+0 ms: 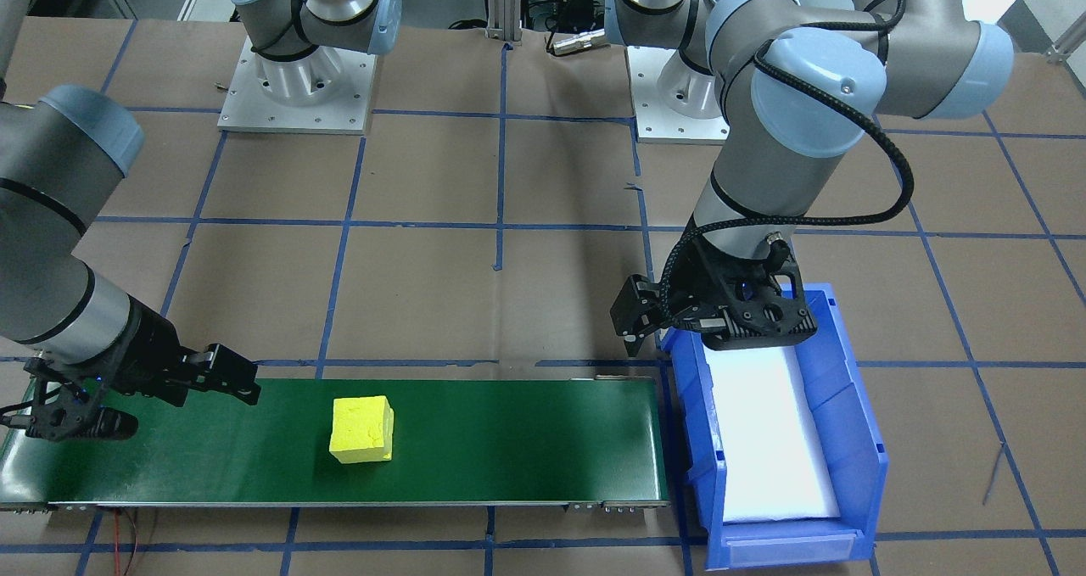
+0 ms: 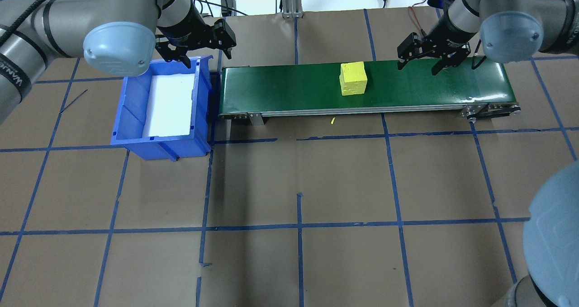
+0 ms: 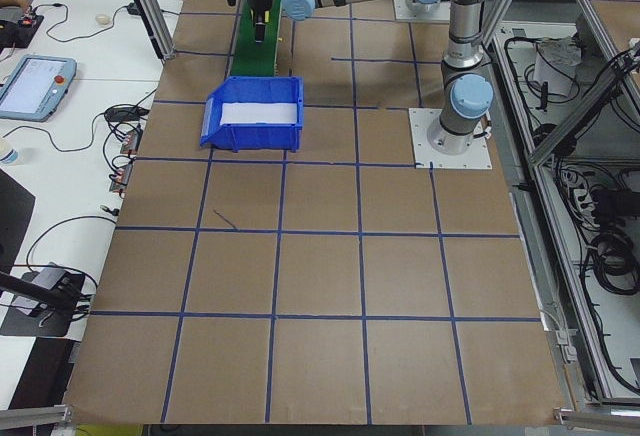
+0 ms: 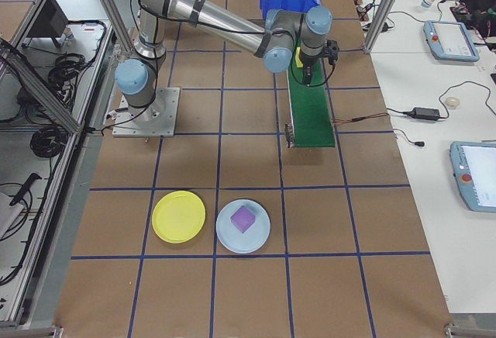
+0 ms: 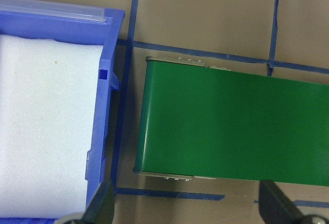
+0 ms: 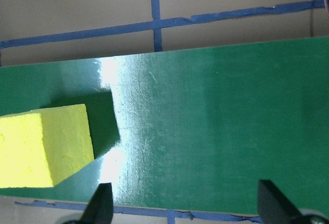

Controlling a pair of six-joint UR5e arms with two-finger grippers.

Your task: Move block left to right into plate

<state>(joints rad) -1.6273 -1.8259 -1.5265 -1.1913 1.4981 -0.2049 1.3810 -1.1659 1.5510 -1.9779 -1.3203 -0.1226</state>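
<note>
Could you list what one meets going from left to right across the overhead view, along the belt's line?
Blue bin → left claw → green belt → yellow block → right claw.

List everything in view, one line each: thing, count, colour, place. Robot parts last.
block: one, yellow, standing on the conveyor belt near its middle.
conveyor belt: one, green, along the far side of the table.
bin: one, blue with a white foam liner, at the belt's left-arm end.
yellow plate: one, empty, on the table at the robot's right end.
pale blue plate: one, beside the yellow plate.
purple block: one, on the pale blue plate.
left gripper: one, black, open, above the gap between bin and belt.
right gripper: one, black, open, over the belt beside the block.
</note>
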